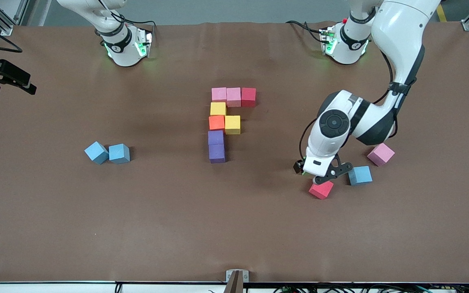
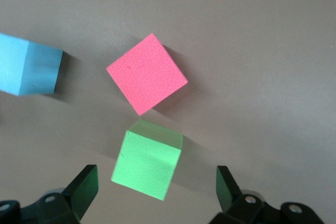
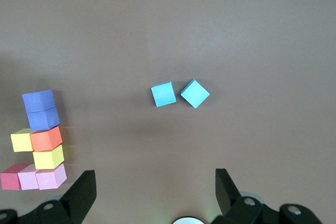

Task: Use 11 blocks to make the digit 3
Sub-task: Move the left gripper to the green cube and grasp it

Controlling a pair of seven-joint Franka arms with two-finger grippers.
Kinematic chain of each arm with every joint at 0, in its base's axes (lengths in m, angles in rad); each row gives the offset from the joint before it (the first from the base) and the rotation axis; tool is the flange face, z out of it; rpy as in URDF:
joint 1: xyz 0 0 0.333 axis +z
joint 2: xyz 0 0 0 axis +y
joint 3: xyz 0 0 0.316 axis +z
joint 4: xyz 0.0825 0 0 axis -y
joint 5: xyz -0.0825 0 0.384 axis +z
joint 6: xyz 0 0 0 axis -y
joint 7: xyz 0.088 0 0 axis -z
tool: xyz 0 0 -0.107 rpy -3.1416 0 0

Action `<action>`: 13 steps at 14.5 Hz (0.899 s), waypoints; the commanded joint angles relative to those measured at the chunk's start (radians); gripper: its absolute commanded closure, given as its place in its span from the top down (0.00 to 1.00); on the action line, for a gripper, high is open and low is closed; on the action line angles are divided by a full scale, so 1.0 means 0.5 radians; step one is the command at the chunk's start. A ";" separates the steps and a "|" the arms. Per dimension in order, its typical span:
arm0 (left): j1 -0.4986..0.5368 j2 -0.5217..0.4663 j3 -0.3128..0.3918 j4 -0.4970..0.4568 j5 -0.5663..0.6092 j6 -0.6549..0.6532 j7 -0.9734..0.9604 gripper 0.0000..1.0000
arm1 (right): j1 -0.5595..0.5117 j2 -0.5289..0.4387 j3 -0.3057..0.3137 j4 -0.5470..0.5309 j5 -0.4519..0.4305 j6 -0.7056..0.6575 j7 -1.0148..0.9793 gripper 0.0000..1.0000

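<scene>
Built so far: 8 blocks touch in mid bench. Top bar is pink (image 1: 219, 94), pink (image 1: 233, 97), red (image 1: 248, 97); under it yellow (image 1: 218, 108), then orange (image 1: 216, 122) w/ 2nd yellow (image 1: 232, 124) beside it; then 2 purple (image 1: 216, 146) in a column.
Left to do: I judge approx. 3 more blocks needed: mid bar lacks 1, lowest bar has only its corner.
Loose blocks: red block (image 1: 321, 189), blue (image 1: 360, 175) and pink (image 1: 380, 154) at left arm's end; 2 light blue (image 1: 107, 153) toward right arm's end.
Green block (image 2: 147, 164): seen whole in left wrist view only, beside the red one.
Left gripper (image 2: 157, 187): low over green block, fingers apart, not clamped yet.
Right gripper (image 3: 155, 190): waits high over bench, fingers apart, holds nothing.
</scene>
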State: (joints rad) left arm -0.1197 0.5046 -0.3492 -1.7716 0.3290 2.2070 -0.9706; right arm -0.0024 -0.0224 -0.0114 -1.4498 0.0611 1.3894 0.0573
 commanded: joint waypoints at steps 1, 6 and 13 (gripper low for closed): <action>0.046 0.006 -0.026 -0.022 -0.007 -0.021 0.189 0.99 | -0.023 0.014 0.017 0.037 -0.018 -0.018 0.005 1.00; 0.049 -0.046 -0.035 -0.193 -0.007 -0.008 0.554 0.98 | -0.026 0.014 0.014 0.037 -0.024 -0.018 -0.120 1.00; 0.125 -0.015 -0.059 -0.249 -0.020 0.130 0.561 0.99 | -0.090 0.014 0.011 0.086 -0.030 -0.027 -0.194 1.00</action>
State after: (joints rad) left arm -0.1005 0.5109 -0.3671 -1.8810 0.3289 2.2542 -0.7059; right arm -0.0319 -0.0223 -0.0153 -1.4403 0.0601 1.3894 -0.0248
